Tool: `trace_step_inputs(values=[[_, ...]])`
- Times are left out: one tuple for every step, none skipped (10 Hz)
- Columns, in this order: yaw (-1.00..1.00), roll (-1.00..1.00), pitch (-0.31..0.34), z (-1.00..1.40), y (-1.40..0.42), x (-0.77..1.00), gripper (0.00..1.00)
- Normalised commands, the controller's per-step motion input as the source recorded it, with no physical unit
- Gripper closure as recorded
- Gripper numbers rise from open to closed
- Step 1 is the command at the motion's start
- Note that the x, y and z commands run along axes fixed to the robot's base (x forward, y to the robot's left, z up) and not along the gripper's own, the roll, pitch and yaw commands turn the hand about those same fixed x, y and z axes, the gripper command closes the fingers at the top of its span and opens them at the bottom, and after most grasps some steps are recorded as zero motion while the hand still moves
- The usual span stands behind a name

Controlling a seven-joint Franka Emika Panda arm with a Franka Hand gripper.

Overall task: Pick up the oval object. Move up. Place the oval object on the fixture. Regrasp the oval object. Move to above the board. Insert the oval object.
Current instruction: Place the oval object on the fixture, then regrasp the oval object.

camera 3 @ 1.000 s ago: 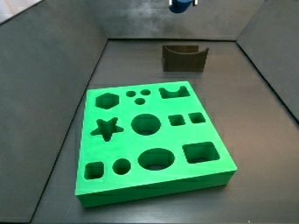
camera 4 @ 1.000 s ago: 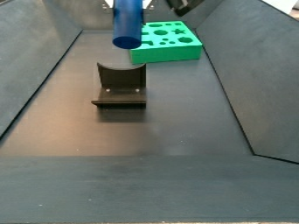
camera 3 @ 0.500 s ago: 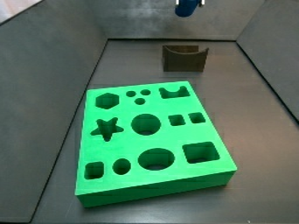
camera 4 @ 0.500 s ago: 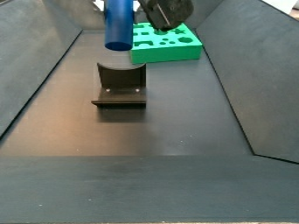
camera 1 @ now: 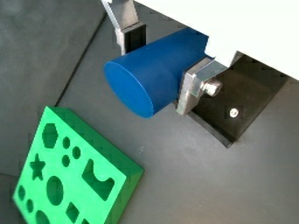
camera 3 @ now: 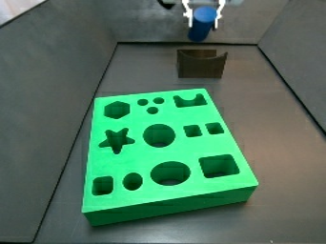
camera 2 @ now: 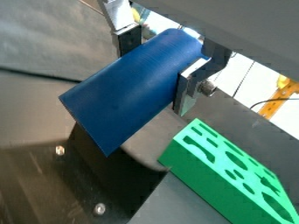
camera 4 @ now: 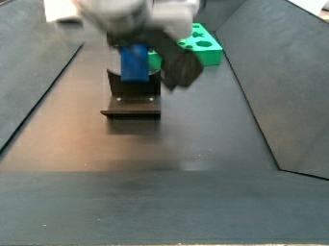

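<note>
My gripper (camera 1: 156, 54) is shut on the oval object (camera 1: 152, 74), a smooth blue peg clamped crosswise between the silver fingers (camera 1: 193, 83). In a side view the gripper (camera 3: 201, 23) holds the peg (camera 3: 200, 32) low, just above the fixture (camera 3: 200, 63), a dark notched block at the back of the floor. In a side view the peg (camera 4: 135, 62) hangs right over the fixture's notch (camera 4: 131, 96); I cannot tell whether they touch. The green board (camera 3: 166, 152) with shaped holes lies apart from the gripper, nearer the front.
Dark sloping walls (camera 3: 64, 76) enclose the floor on both sides. The board also shows in both wrist views (camera 1: 70, 175) (camera 2: 228, 171), beside and below the gripper. The arm's body (camera 4: 129, 19) hides part of the board (camera 4: 203, 46) in a side view.
The gripper has come down with the blue peg from high above the floor to just over the fixture's notch. The board and fixture have not moved.
</note>
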Motion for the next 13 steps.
trace_step_inputs(values=[[-0.22,-0.39,0.068,-1.0,0.14,0.19,1.0],[-0.21,-0.29,0.048,-1.0,0.14,0.19,1.0],[-0.19,-0.2,0.003,-0.94,0.12,0.18,1.0],[-0.16,-0.17,-0.023,-0.67,0.1,0.14,1.0],[-0.13,-0.16,-0.032,-0.49,0.08,0.12,1.0],[-0.11,-0.15,-0.038,-0.37,0.07,0.11,1.0],[-0.09,-0.15,-0.047,-0.21,0.06,0.09,1.0],[0.0,0.0,0.0,-0.17,-0.5,0.0,1.0],[0.0,0.0,0.0,0.0,0.0,0.0,0.0],[0.02,0.06,-0.034,1.0,0.0,0.0,0.0],[0.02,0.07,-0.032,1.0,0.0,0.0,0.0],[0.04,0.07,-0.009,1.0,0.0,-0.03,0.0],[0.04,0.08,0.016,1.0,-0.01,-0.04,0.0]])
